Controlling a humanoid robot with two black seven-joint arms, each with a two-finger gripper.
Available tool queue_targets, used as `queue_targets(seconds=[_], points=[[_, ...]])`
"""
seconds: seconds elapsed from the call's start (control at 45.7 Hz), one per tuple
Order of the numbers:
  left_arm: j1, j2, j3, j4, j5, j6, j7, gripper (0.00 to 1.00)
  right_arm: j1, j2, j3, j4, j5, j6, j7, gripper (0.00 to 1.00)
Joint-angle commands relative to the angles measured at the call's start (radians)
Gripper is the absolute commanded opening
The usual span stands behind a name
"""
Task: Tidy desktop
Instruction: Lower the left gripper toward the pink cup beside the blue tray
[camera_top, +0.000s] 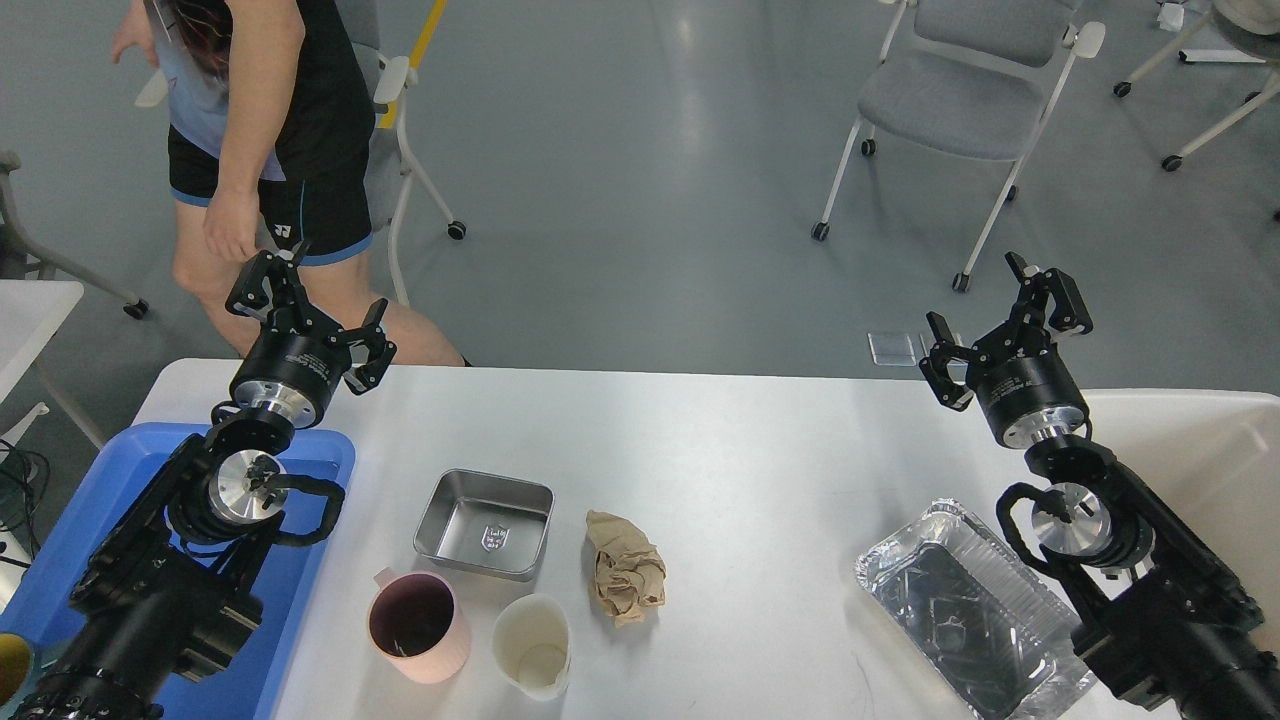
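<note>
The white desktop (720, 440) carries a square steel tray (483, 524), a pink cup (417, 626), a cream cup (531, 646), a crumpled brown paper (624, 568) and a foil tray (975, 610). My left gripper (310, 320) is open and empty, raised over the desktop's far left edge above the blue tray (290, 580). My right gripper (995, 320) is open and empty, raised over the far right edge, beyond the foil tray.
A person (270, 150) walks just behind the left gripper. Grey chairs (950, 90) stand on the floor beyond. A white bin (1200, 440) sits at the right edge. A small white table (30, 310) is at the left.
</note>
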Motion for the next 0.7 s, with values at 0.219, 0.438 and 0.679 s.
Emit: queue_targets(seconds=[0.219, 0.438, 0.679], points=[[-0.007, 0.089, 0.128, -0.055, 0.014, 0.044, -0.013, 0.97, -0.009, 0.001, -0.002, 0.004, 0.000, -0.005, 0.000, 1.00], [-0.014, 0.440, 0.441, -0.234, 0.011, 0.049, 0.057, 0.97, -0.019, 0.001, -0.002, 0.003, 0.000, -0.006, 0.000, 1.00], [-0.119, 0.882, 0.696, -0.497, 0.011, -0.011, 0.358, 0.96, -0.019, 0.006, -0.002, 0.001, -0.002, -0.006, 0.000, 1.00]])
